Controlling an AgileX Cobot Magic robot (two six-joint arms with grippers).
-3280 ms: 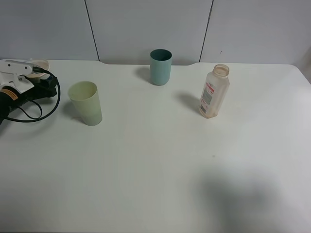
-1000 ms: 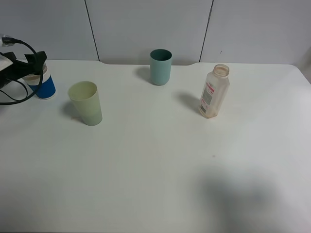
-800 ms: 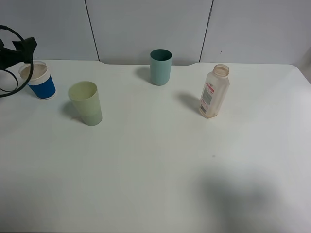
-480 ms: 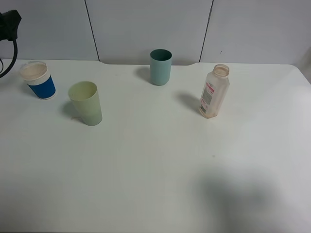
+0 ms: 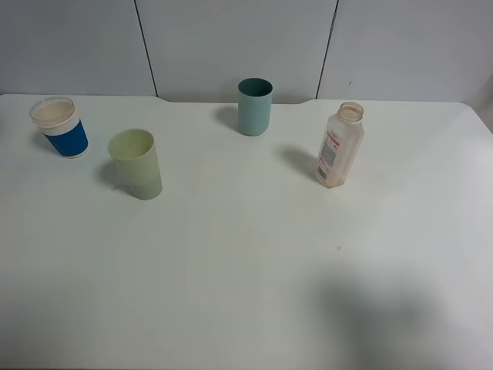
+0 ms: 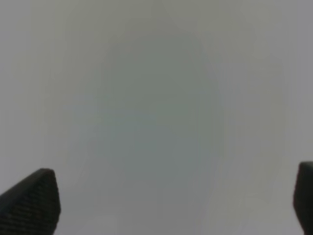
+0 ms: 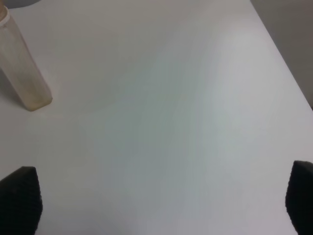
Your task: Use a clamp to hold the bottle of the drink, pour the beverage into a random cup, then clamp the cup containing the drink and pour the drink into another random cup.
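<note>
On the white table (image 5: 246, 270), seen from the high camera, the near half lies bare under a soft grey shadow. Farther back, on the left, stands the yellow-green tumbler (image 5: 136, 163), upright, with nothing touching it. To the right, at about the same depth, the bottle (image 5: 338, 146) stands upright and capless, its red-and-white label facing left, a brownish tint at its base; whether any drink is left inside is hard to tell. Behind the tumbler and near the left edge sits the blue-sleeved cup (image 5: 59, 127), upright, its inside pale brownish. Farthest back, near the middle of the table's far edge, stands the teal tumbler (image 5: 254, 106). All four stand well apart. Neither arm shows in the high view. The left gripper (image 6: 173, 205) has its black tips spread wide over a blurred grey surface, holding nothing. The right gripper (image 7: 161, 200) is also spread wide and empty above the table, with the bottle (image 7: 22, 73) standing beyond it to one side.
</note>
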